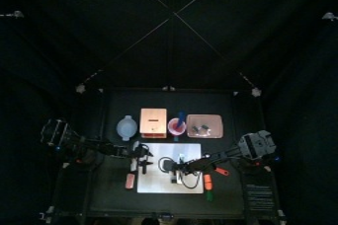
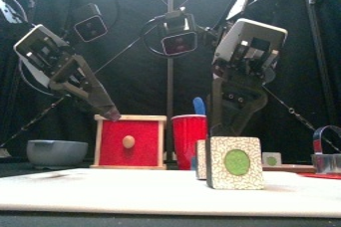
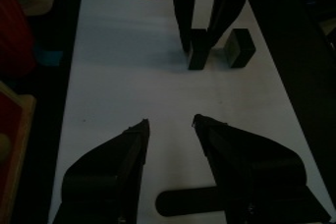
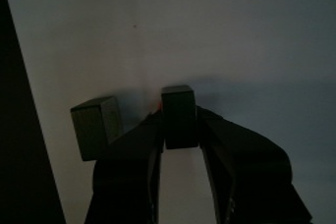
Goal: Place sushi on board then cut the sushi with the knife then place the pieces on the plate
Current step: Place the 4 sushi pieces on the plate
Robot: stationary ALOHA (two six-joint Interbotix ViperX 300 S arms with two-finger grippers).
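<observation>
Two cream-coloured sushi pieces stand apart on the white cutting board point(image 2: 147, 189): a near piece point(image 2: 237, 163) with a green centre, and a rear piece point(image 2: 204, 158) just behind it. My right gripper point(image 2: 224, 131) hangs right over the rear piece point(image 4: 182, 105), its jaws a little apart at the piece's top; the other piece point(image 4: 92, 128) stands beside it. My left gripper point(image 3: 174, 130) is open over the board's left part, holding nothing. A blue knife point(image 2: 198, 105) stands in the red cup point(image 2: 190, 133). The pink tray point(image 1: 205, 125) lies at the back right.
The wooden box with its red drawer front point(image 2: 131, 141) and the blue-grey bowl point(image 2: 56, 151) stand behind the board on the left. One red thing point(image 1: 219, 171) lies just right of the board, another point(image 1: 129, 182) on the table left of it.
</observation>
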